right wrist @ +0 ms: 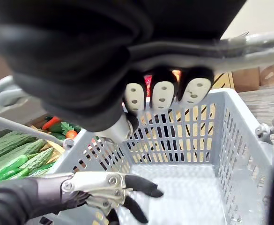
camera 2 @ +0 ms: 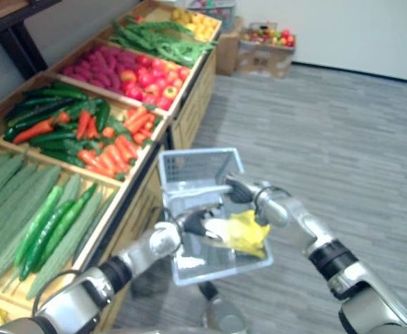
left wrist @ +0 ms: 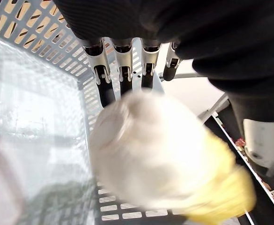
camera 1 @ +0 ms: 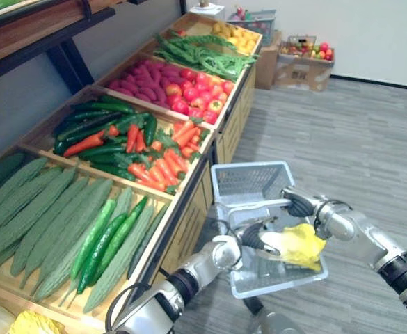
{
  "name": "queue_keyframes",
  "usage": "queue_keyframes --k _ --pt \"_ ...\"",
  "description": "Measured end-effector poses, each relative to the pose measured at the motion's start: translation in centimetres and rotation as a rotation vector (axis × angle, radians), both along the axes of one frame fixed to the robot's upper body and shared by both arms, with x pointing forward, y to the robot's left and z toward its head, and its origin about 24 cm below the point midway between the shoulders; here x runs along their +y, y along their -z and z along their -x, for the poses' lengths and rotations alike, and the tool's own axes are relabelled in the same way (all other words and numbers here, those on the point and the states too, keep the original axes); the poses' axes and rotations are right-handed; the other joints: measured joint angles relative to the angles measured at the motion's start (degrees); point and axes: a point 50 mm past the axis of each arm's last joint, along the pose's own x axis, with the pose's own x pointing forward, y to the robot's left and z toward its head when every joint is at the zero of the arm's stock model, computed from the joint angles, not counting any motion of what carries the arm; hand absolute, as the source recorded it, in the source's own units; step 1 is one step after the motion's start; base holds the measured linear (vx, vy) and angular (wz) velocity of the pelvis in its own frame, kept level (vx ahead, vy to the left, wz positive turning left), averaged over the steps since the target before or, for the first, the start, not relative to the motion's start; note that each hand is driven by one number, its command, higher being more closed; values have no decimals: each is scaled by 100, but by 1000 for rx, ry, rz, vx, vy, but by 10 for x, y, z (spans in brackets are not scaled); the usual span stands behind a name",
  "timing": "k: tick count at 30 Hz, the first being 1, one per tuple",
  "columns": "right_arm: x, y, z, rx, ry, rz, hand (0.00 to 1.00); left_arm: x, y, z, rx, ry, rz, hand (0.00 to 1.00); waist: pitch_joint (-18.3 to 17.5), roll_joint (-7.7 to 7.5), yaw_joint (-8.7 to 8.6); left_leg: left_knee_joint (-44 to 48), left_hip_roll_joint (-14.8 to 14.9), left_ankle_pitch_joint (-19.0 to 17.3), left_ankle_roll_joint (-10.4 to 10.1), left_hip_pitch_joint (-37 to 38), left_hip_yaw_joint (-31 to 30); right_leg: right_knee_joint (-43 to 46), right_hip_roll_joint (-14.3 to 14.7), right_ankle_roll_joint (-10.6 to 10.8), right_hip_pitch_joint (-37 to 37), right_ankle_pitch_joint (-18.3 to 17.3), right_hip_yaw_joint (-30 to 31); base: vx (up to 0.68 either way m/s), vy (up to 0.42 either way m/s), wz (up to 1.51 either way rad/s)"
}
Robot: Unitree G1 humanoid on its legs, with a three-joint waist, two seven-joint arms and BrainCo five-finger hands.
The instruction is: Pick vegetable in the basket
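Left hand (camera 1: 253,240), reaching in from the near left: fingers (left wrist: 104,86) lie along the pale stem end of the yellow leafy vegetable (camera 1: 302,245), lightly curled, with the thumb apparently under it. The hold looks loose, suited to a soft head that is about to be released. The vegetable hangs inside the grey mesh basket (camera 1: 248,175), above the floor at its near right end; whether it touches the floor cannot be told.

Right hand (camera 1: 299,203): fingers wrapped fully round the basket's handle (camera 1: 255,207), carrying the basket level, just right of the wooden display stand (camera 1: 197,198), presumably so that the reach from stand to basket is short. The stand holds yellow leafy vegetables nearest and cucumbers and carrots (camera 1: 158,167) farther along.
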Motion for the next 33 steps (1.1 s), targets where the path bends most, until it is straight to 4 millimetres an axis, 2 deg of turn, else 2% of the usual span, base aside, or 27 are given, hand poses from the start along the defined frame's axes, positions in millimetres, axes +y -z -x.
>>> queue_keyframes --k 6,8,12,14,17,19,20,21,24,25,26,27,28,29,30,31,32,33 --pt "3 -1 -1 8 -1 -22 100 -16 -8 -1 -20 46 12 0 67 -31 38 -9 0 9 12 -32 -65 1 -45 0 4 -1 -76 -83 -36 7" --pt "-2 -4 -2 4 22 -31 100 -25 -18 2 -51 101 28 0 148 -38 53 -23 -1 12 18 -75 -194 -1 -122 -2 33 -4 -208 -83 -31 30" --pt "-24 0 2 8 152 -103 100 -56 -53 23 -148 283 132 0 156 -47 254 -53 5 43 66 -255 -527 31 -281 -7 32 -14 -571 -80 -36 40" --pt "-36 2 4 6 231 -156 100 -65 -66 33 -179 342 165 0 160 -50 308 -52 8 44 100 -352 -733 66 -387 -6 47 -14 -809 -95 -35 60" --pt "-55 5 11 -23 357 -254 100 -61 -78 45 -173 423 202 0 195 -108 332 -27 -7 10 185 -546 -1179 104 -626 4 147 -79 -1234 -113 -23 73" --pt "-72 14 15 -19 474 -302 100 -60 -95 64 -165 536 291 0 211 -137 358 -21 -21 -5 213 -643 -1483 199 -758 11 200 -157 -1499 -99 -10 87" --pt "-87 22 18 -12 570 -325 100 -65 -111 85 -170 650 379 0 210 -135 450 -22 -27 -15 266 -694 -1595 219 -873 20 254 -210 -1689 -156 88 199" --pt "-138 52 39 47 904 -379 100 -64 -144 135 -121 910 606 0 205 -131 633 -20 -88 83 432 -1073 -2250 273 -1267 43 354 -266 -2429 -144 111 205" --pt "-148 64 52 74 978 -371 100 -52 -133 132 -53 897 564 0 201 -125 684 -48 -152 135 484 -1156 -2412 276 -1385 44 431 -265 -2608 -71 90 80" --pt "-155 67 60 72 1019 -384 100 -49 -128 133 -38 899 534 0 183 -101 812 -77 -192 139 499 -1226 -2523 285 -1442 44 450 -266 -2676 -32 58 25" --pt "-161 71 68 70 1060 -402 100 -47 -129 133 -40 903 530 0 183 -108 831 -79 -197 146 511 -1277 -2620 287 -1476 46 466 -267 -2767 -25 40 81" --pt "-177 83 89 84 1180 -438 100 -40 -133 133 -57 898 532 0 175 -105 862 -91 -209 179 560 -1430 -2948 278 -1578 91 553 -300 -3121 -1 -7 156" --pt "-194 98 120 108 1325 -471 100 -32 -139 129 -87 867 548 0 160 -84 879 -199 -276 312 654 -1602 -3447 262 -1717 126 717 -325 -3621 7 -18 196" --pt "-204 110 144 125 1442 -507 100 -23 -145 124 -118 821 564 0 147 -73 930 -299 -311 426 691 -1667 -3689 294 -1794 126 796 -325 -3935 19 -14 169" --pt "-206 118 156 140 1503 -526 100 -15 -148 121 -139 779 577 0 143 -74 962 -379 -340 481 737 -1688 -3777 299 -1839 126 847 -325 -4083 12 10 124" --pt "-204 131 174 178 1581 -543 100 2 -152 114 -177 688 596 0 106 -21 1050 -533 -440 605 780 -1747 -3997 309 -1916 129 926 -327 -4291 -8 35 100" --pt "-199 145 190 229 1640 -564 100 18 -152 107 -199 571 623 0 80 -85 1115 -715 -582 676 837 -1800 -4170 298 -2004 142 957 -343 -4443 -30 52 90" --pt "-196 152 199 249 1674 -578 100 26 -151 104 -208 505 638 0 13 -88 1132 -799 -658 727 855 -1858 -4296 269 -2050 155 960 -356 -4540 -13 59 76"
